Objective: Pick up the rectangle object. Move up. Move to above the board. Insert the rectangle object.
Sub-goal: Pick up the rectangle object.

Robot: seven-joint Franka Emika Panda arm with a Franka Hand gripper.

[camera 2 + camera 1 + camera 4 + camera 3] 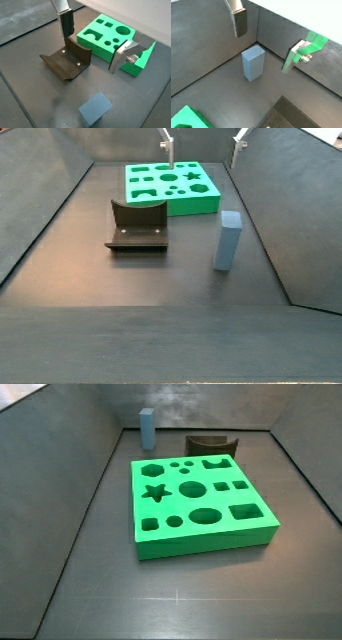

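Two silver fingers (240,22) of the gripper (271,40) are standing spread apart with nothing between them, and the gripper is hanging high above the floor. Below it, the rectangle object (253,62) is standing upright on the dark floor, untouched. It is looking rigid and smooth-sided, probably light, so it could slip or tip; the pads should be closing on two opposite flat sides near its upper part.

In a side view the rectangle object (229,240) is standing alone near the right wall, with the dark notched block (138,225) well apart from it and the board (170,186) farther back. Only the fingertips are showing there, at the top edge. Another side view is showing the cut-outs of the board (201,504) clearly, and a rectangular hole seems to be there, though the match is hard to judge.
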